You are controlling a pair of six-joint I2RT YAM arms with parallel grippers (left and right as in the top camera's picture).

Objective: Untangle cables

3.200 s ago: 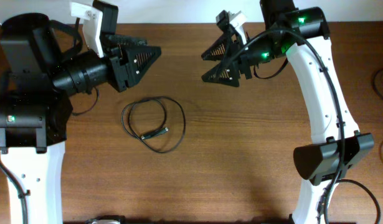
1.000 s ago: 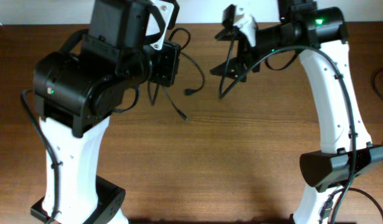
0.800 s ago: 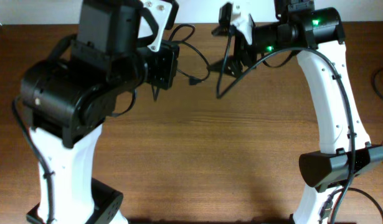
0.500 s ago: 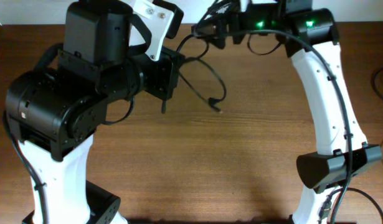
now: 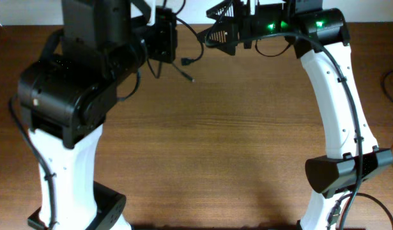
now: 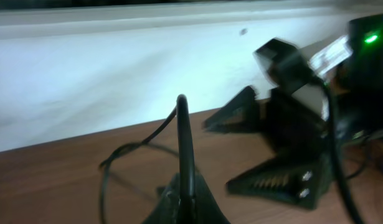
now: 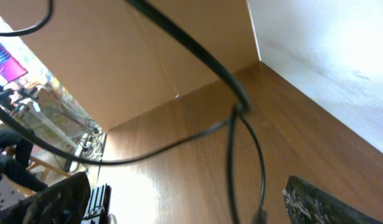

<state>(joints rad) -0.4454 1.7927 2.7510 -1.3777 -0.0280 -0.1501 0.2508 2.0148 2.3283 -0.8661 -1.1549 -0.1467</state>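
Early days, seemingly: the closed left hand (image 6: pixel 185 199) holds up the thin black looped cables (image 7: pixel 239 106), loops unparted, beside the wide-open, empty right hand (image 5: pixel 220 30).

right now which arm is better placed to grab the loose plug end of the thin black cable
Right. Its claw stands open close beside the thin black cable, whose plug end hangs free. The left claw is shut on that cable and busy holding it up.

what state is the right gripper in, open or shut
Open: the right gripper has both fingers spread wide, the cable running between them.
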